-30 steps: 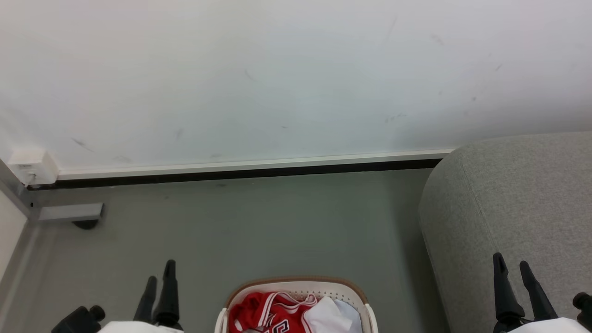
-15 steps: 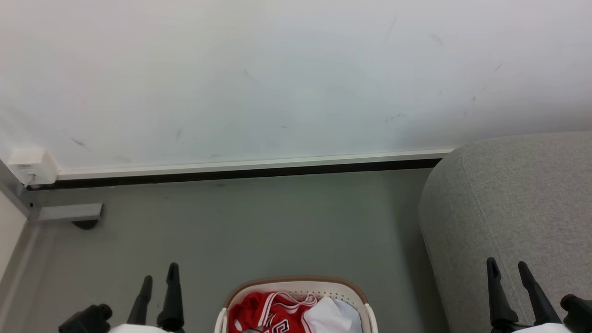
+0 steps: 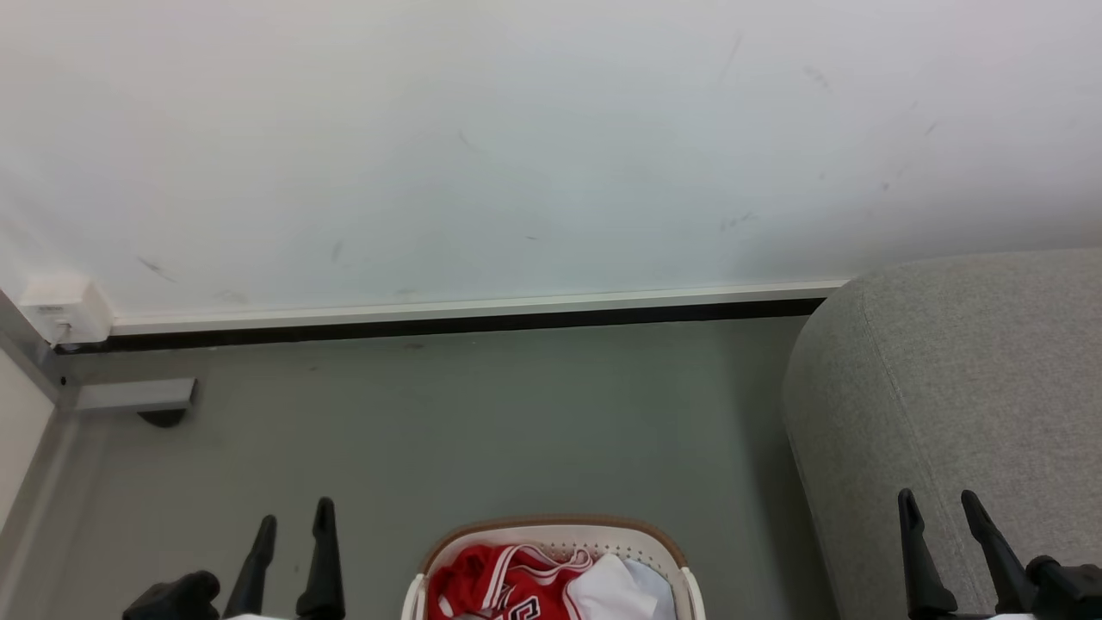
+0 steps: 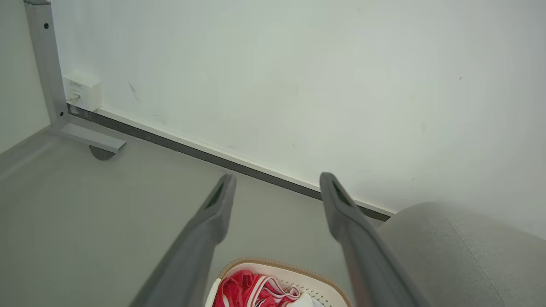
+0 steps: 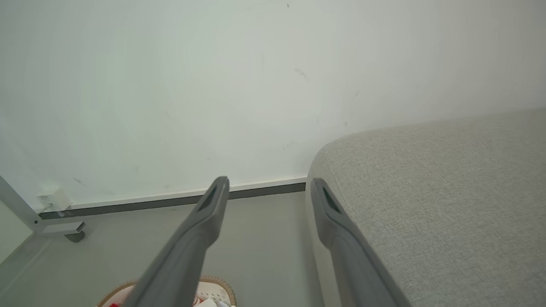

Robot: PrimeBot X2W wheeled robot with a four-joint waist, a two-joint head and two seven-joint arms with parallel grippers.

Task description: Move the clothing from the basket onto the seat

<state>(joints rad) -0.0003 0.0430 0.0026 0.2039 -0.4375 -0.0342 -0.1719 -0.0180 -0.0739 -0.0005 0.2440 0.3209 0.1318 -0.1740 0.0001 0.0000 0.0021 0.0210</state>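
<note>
I'm holding my left gripper [image 3: 295, 512] and right gripper [image 3: 937, 495] open and empty, flanking the basket [image 3: 551, 523], probably readying for the clothing [image 3: 482, 577].

The left pincer [image 3: 295, 515] points about level, away from the robot. Its two long dark fingers [image 4: 204, 230] stand wide apart, and nothing is between them. The right pincer [image 3: 937, 498] points the same way. Its two fingers [image 5: 190, 238] are spread wide too and hold nothing. The two pincers are well apart. A dark left wrist knob [image 3: 172, 596] sits just outside the left pincer, and a dark right wrist knob [image 3: 1063, 581] just outside the right one.
</note>
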